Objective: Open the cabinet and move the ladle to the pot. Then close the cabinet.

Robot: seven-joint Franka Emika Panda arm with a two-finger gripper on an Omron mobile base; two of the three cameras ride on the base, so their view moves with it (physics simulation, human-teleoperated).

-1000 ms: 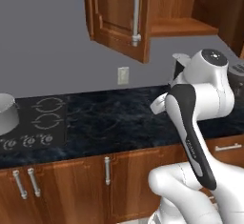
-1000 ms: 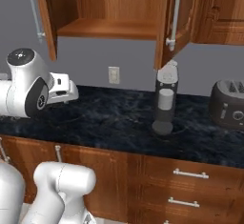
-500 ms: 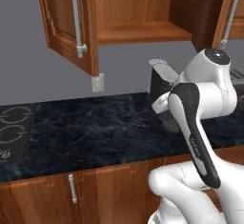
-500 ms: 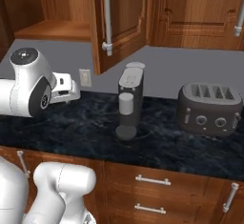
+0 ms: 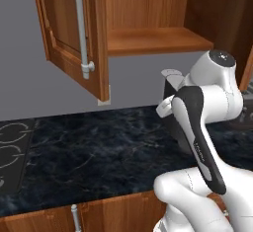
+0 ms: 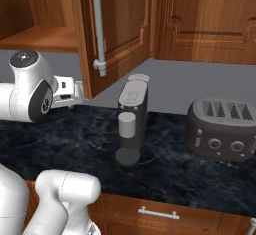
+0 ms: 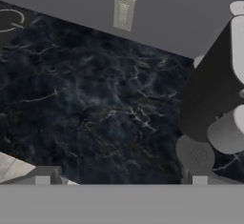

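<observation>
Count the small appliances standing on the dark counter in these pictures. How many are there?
2. A coffee maker stands mid-counter, below the open cabinet door; a toaster sits to its right. Others may lie outside the views.

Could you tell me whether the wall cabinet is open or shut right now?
Open: the cabinet has both doors swung outward, exposing its wooden shelf.

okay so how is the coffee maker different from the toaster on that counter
The coffee maker stands tall and narrow, while the toaster sits low and wide. The coffee maker carries a pale cylinder on its front over a round base; the toaster has slots on top and round knobs on its front. The coffee maker stands nearer the open cabinet door. Both are dark grey and rest on the black marbled counter.
</observation>
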